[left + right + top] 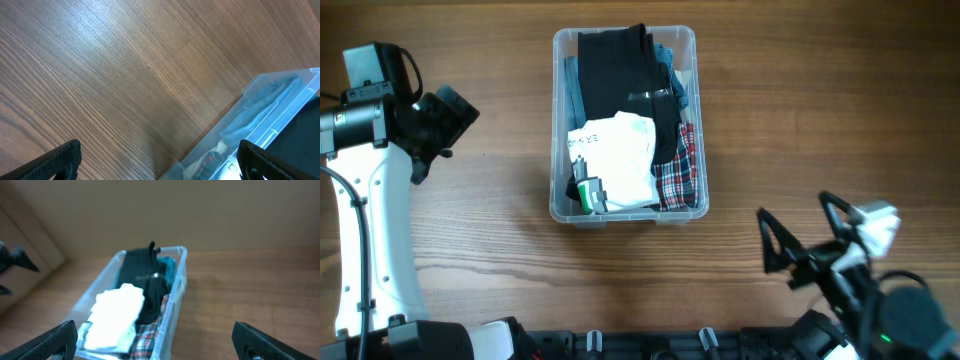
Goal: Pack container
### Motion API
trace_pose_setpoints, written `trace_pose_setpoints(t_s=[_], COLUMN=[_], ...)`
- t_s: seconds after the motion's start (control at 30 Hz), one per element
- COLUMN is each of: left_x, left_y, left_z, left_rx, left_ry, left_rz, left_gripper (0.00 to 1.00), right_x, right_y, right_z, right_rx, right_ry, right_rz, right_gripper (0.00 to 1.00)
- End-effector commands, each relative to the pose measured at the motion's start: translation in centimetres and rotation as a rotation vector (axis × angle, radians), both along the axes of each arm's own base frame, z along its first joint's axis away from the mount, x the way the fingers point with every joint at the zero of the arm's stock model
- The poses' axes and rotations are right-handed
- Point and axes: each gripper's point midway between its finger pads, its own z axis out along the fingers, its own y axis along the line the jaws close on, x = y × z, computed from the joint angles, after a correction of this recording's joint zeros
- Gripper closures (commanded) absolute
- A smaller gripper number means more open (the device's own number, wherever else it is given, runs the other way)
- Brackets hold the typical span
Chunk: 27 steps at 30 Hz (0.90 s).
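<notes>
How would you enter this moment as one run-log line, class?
container: on table, clothes inside | left gripper: open, empty, beside container | right gripper: open, empty, facing container

The left arm (365, 230) stands well to the left of the container (557, 100), its white link running up level with the container's far half and bending at the wrist toward it. The left gripper (448, 112) hangs apart from the container, jaws spread wide and holding nothing. The right arm (880, 310) sits to the right of the container and nearer than its near wall. The right gripper (805, 235) points toward the container, well apart from it, its black fingers (55, 340) splayed wide and empty
</notes>
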Motion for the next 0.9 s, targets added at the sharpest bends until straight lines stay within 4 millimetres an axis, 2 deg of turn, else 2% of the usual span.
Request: trace_pose_setpoints(t_s=[0.0, 0.13, 0.27, 0.5, 0.7, 0.87], left_x=[0.1, 0.1, 0.1, 0.1, 0.1, 0.1], left_y=[0.2, 0.2, 0.2, 0.2, 0.2, 0.2], left_z=[0.4, 0.4, 0.4, 0.4, 0.4, 0.4], left_rx=[0.002, 0.002, 0.002, 0.002, 0.002, 0.002], left_ry=[-0.012, -0.012, -0.012, -0.012, -0.012, -0.012], left_rz=[0.005, 0.005, 0.005, 0.005, 0.005, 0.005], left_gripper=[0.00, 0.00, 0.00, 0.00, 0.00, 0.00], right_x=[1.8, 3.3, 4.1, 4.6, 4.3, 4.8], right_y=[1.1, 3.3, 4.2, 2.9, 2.2, 1.1], right_z=[-2.8, -5.1, -6.5, -6.3, -6.1, -7.7], right_rx=[-0.032, 0.021, 0.070, 0.131, 0.002, -0.013], right_ry=[-0.023, -0.079, -0.132, -0.244, -0.346, -0.330], right_rz=[-0.008, 0.032, 0.047, 0.004, 0.050, 0.012], right_gripper=[0.00, 0.00, 0.00, 0.00, 0.00, 0.00])
